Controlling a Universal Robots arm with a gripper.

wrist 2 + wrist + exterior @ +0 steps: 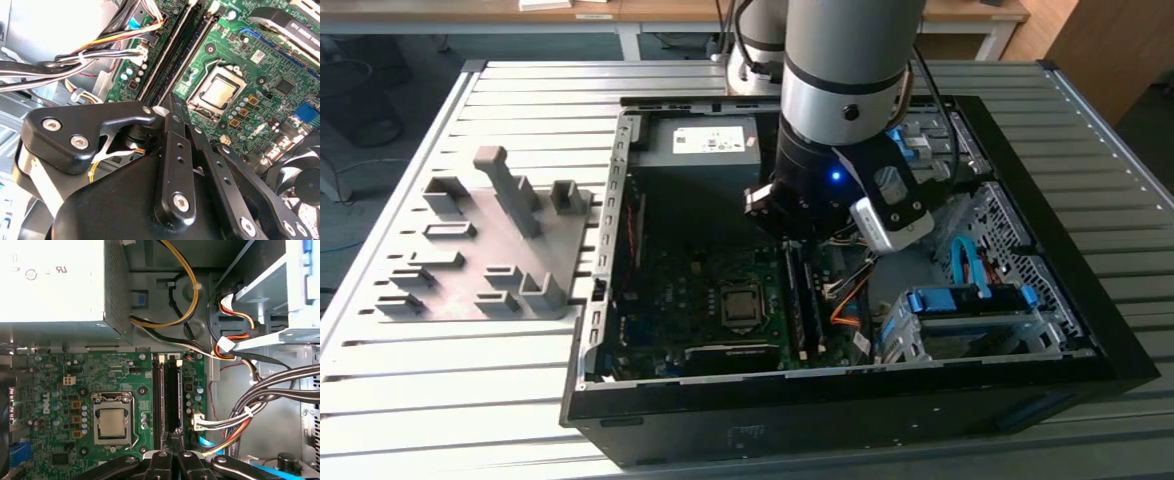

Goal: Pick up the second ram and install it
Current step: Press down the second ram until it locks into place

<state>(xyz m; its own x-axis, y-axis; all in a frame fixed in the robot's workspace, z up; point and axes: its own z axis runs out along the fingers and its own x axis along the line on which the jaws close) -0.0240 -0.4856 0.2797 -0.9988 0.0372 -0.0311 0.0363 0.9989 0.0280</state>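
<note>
Fingers point(176, 441), clenched together over the memory slots point(172, 390), should press straight down, squarely aligned, clear of nearby cables point(265, 400)

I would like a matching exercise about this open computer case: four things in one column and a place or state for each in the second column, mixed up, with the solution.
Things:
1. hand
2. CPU socket
3. grey fixture plate
4. power supply

Places or states:
A. on the table outside the case, at the exterior view's left
B. pale box at the case wall beyond the motherboard
C. lowered over the two parallel RAM slots
D. square metal frame beside the RAM slots

Pairs: 1-C, 2-D, 3-A, 4-B
</note>
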